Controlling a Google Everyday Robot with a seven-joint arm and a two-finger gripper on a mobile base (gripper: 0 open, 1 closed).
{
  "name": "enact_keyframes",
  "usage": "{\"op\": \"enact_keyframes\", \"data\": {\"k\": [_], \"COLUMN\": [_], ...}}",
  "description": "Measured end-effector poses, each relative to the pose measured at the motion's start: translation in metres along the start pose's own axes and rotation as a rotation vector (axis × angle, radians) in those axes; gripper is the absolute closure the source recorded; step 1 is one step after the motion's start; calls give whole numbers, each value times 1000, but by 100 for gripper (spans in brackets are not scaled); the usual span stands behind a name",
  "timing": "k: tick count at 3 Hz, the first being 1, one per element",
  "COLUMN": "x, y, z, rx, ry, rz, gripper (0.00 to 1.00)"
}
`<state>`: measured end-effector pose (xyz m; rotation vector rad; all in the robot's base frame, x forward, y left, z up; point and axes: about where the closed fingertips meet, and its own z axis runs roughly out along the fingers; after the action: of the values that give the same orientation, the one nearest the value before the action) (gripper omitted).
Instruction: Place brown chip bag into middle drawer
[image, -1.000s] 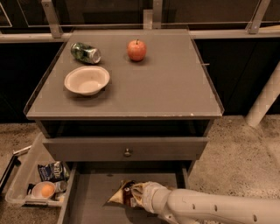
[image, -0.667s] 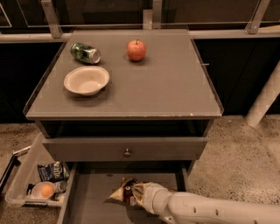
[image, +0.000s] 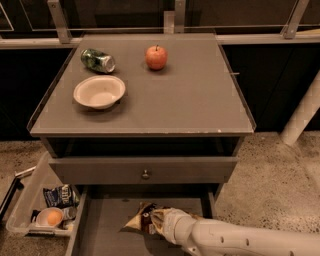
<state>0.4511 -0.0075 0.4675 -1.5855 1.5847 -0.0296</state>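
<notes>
Against 1.0 s ago: the arm (image: 240, 241) has barely moved, and the gripper (image: 156, 221) sits about where it was. The bag (image: 139, 221) is almost where it was, and nothing on the table (image: 190, 95) has moved. The gripper is low in the open drawer, right of its centre, with its tip against the right end of the bag. Whether it grips the bag or has let go cannot be told. The bag lies inside the drawer near the middle of the grey floor. It is crinkled, with a pale tan pointed end towards the left and a dark brown middle next to the gripper; its right end is hidden behind the gripper. There are pale marks on the brown part, but no writing can be read. Above the drawer is a closed drawer front (image: 100, 171) with a round knob (image: 145, 174). On the table a green can (image: 98, 60) lies on its side at back left with its label unreadable, a red apple (image: 156, 57) stands behind centre, and a pale bowl (image: 99, 91) sits in front of the can. A clear bin (image: 22, 212) on the floor to the left holds a small dark bag (image: 59, 196), its print not legible, and a cup (image: 49, 217).
</notes>
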Motion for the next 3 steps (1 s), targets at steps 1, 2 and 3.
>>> {"op": "enact_keyframes", "data": {"k": [1, 2, 3], "x": [0, 0, 0], "y": [0, 0, 0], "z": [0, 0, 0], "rx": [0, 0, 0], "ry": [0, 0, 0], "rz": [0, 0, 0], "gripper": [35, 11, 0]}}
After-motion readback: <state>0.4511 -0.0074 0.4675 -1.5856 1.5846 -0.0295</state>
